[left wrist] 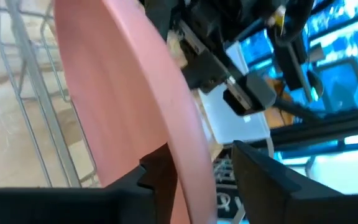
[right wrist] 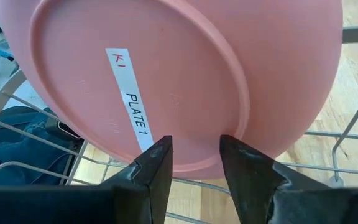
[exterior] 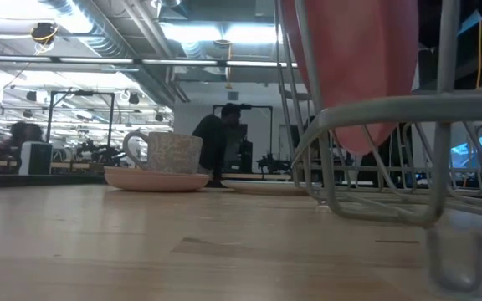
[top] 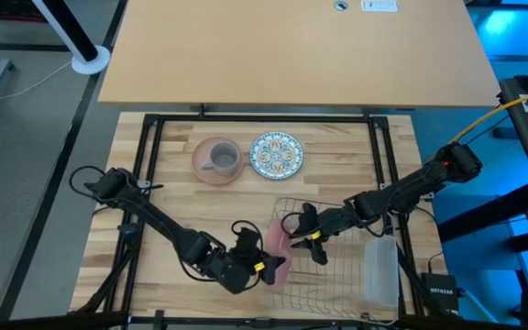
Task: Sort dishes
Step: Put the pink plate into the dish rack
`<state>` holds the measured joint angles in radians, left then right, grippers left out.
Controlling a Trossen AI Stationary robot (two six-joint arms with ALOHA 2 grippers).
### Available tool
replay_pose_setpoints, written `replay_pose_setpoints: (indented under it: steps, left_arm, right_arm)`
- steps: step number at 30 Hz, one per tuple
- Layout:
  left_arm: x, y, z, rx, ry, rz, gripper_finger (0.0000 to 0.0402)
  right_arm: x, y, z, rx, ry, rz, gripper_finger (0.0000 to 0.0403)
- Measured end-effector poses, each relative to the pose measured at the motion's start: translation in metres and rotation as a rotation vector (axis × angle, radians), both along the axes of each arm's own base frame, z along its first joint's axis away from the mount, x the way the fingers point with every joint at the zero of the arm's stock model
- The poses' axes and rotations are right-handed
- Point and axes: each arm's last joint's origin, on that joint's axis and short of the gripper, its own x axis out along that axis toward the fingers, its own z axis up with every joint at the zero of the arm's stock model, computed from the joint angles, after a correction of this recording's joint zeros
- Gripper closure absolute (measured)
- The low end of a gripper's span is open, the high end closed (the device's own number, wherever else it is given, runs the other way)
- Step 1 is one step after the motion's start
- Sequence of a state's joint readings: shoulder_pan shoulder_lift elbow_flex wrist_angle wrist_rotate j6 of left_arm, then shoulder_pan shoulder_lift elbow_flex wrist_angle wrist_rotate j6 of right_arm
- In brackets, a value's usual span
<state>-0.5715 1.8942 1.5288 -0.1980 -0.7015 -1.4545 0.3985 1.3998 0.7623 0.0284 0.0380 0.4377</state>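
Note:
A salmon-pink plate (top: 278, 246) stands on edge in the left end of the wire rack (top: 333, 261). Its labelled underside (right wrist: 166, 74) faces my right gripper. My left gripper (left wrist: 196, 152) comes from the table's left and is open, with the plate's rim between its fingers. My right gripper (right wrist: 194, 146), also open, points at the underside from the right, over the rack (top: 293, 234). A second pink plate (top: 216, 163) lies flat on the table farther back, with a grey mug (top: 220, 159) standing on it. The patterned plate (top: 276, 154) lies beside it. My left gripper straddles the plate's rim (left wrist: 194, 186). One finger (left wrist: 157, 180) lies at the plate's face and the other (left wrist: 260, 180) stands off across a visible gap; I cannot tell whether it touches. My right gripper's fingertips (right wrist: 157, 155) stand in front of the underside near its rim; I cannot tell whether they touch it.
A translucent tray (top: 380, 270) lies at the rack's right end. A black frame (top: 264, 117) borders the wooden table top. In the low view the rack's wires (exterior: 375, 109) stand close in front, and a person shows in the room behind.

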Motion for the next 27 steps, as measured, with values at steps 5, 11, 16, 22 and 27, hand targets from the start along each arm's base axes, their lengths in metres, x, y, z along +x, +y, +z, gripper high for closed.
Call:
replay_pose_setpoints:
  steps: [5, 11, 16, 22, 27]
  left_arm:
    - [0.003, 0.004, -0.001, 0.01, 0.024, -0.053, 0.0249]
    - [0.006, 0.01, 0.004, -0.049, 0.04, -0.112, 0.0249]
    - [0.008, 0.02, 0.001, -0.104, 0.092, -0.121, 0.0249]
    - [0.01, 0.028, -0.002, -0.118, 0.141, -0.138, 0.0249]
    - [0.01, 0.027, -0.002, -0.085, 0.147, -0.162, 0.0249]
  right_arm:
    - [-0.008, -0.002, -0.003, 0.021, 0.101, -0.008, 0.026]
    - [-0.015, -0.005, 0.011, 0.006, 0.193, 0.003, 0.026]
    - [-0.014, -0.005, 0.033, -0.039, 0.173, 0.026, 0.026]
    - [-0.004, -0.004, 0.064, -0.189, 0.019, 0.031, 0.026]
    - [0.006, -0.006, 0.08, -0.363, -0.152, -0.001, 0.026]
